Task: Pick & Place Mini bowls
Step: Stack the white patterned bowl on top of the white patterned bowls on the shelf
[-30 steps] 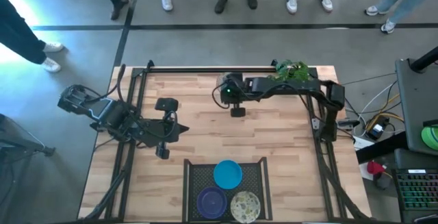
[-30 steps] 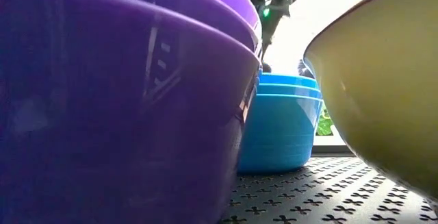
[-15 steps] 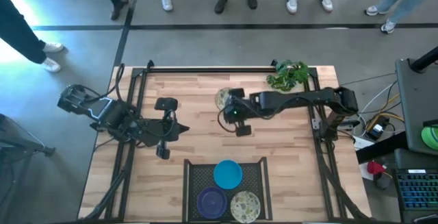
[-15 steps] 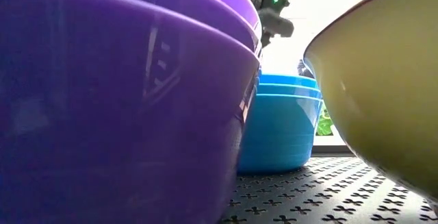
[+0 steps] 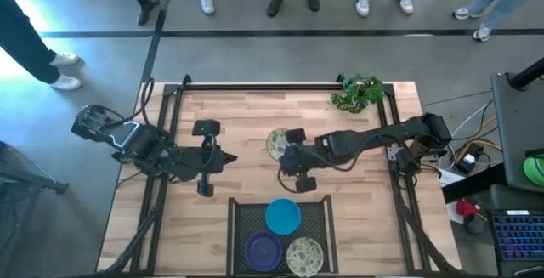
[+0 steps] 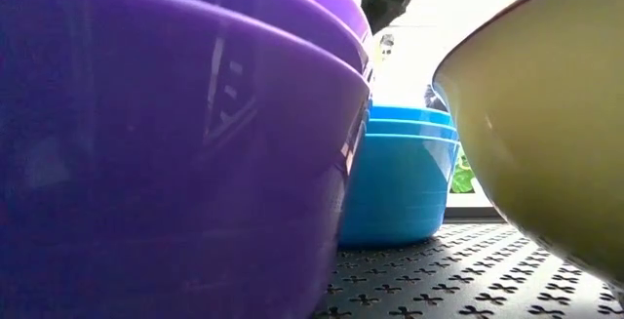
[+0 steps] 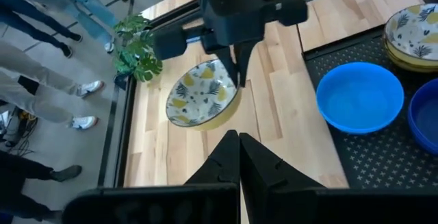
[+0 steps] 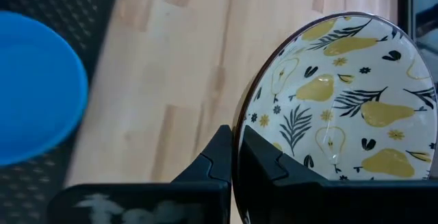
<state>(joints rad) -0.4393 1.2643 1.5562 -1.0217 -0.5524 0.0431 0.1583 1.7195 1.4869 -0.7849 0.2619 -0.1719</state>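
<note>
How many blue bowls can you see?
1 seen from above: the blue bowl in the black tray, behind the purple and patterned ones. The low view shows stacked blue rims, so more may sit nested underneath.

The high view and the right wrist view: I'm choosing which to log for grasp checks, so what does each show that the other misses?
Only the high view shows the waiting left gripper over the wooden table, the leafy green plant, the purple bowls and people's feet.

Only the right wrist view shows the right gripper clamping the rim of the cream pear-patterned bowl.

Both show that bowl, the blue bowl and the black mesh tray.
</note>
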